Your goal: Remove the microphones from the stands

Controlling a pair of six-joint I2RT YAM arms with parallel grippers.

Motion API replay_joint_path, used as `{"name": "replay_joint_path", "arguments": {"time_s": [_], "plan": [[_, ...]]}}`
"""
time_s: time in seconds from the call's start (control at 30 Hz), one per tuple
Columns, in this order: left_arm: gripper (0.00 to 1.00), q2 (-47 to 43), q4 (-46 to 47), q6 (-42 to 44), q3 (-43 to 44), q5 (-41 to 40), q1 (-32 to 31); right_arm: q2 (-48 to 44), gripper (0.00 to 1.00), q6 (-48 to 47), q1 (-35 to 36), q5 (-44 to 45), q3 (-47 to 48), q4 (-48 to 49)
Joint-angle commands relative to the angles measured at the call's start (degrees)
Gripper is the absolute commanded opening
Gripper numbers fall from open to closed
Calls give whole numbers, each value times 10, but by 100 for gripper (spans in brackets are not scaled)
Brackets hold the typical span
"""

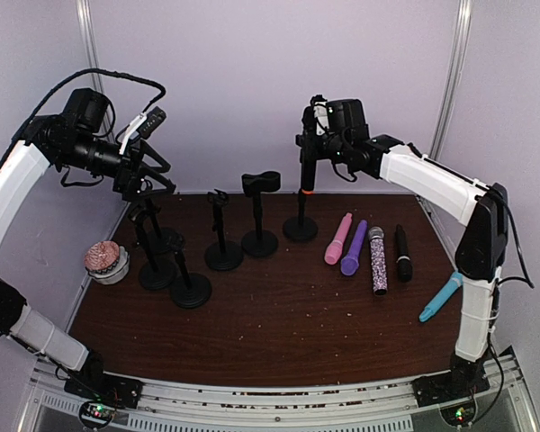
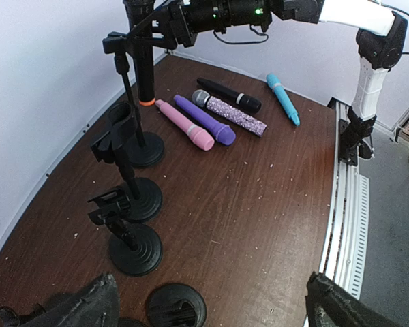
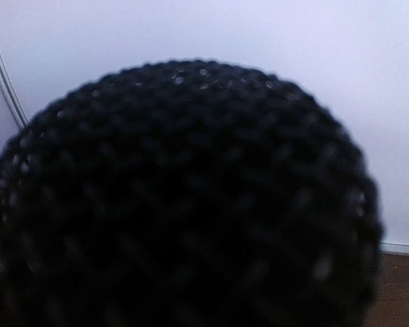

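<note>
The black microphone (image 1: pixel 308 166) with an orange ring near its lower end is seen upright at the clip of the rearmost stand (image 1: pixel 300 228), towards the back of the brown surface (image 1: pixel 279 333). Its upper part is met by the right gripper (image 1: pixel 314 126), which is reached in from the right. Whether the jaws are already clamped on it cannot be told. In the right wrist view the frame is almost filled by the dark mesh head, and no fingers are seen there.

The left gripper (image 2: pixel 211 300) is held high over the left side of the surface with its jaws wide apart, and nothing is held between them. Five more black stands are set below it and to the left of the task's stand, one of them (image 1: pixel 259 241) topped by an empty clip.

To the right of the task's stand, five microphones are laid flat on the surface: a pink one (image 1: pixel 338 238), a purple one (image 1: pixel 353 247), a glittery one (image 1: pixel 377 261), a black one (image 1: pixel 402 252) and, further right and apart from these, a blue one (image 1: pixel 441 297). A small bowl (image 1: pixel 112 273) with something pink in it is placed at the left edge.
</note>
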Motion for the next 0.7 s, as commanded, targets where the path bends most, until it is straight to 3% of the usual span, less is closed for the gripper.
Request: {"name": "replay_joint_path", "arguments": {"time_s": [0.0, 0.37, 0.67], "plan": [[98, -4, 19, 7, 1, 16, 4, -70, 15, -12, -2, -13, -17, 18], [92, 3, 21, 3, -25, 76, 4, -215, 8, -1, 26, -154, -170, 60], [96, 13, 22, 34, -53, 118, -19, -309, 6, 10, 89, -247, -310, 104]]}}
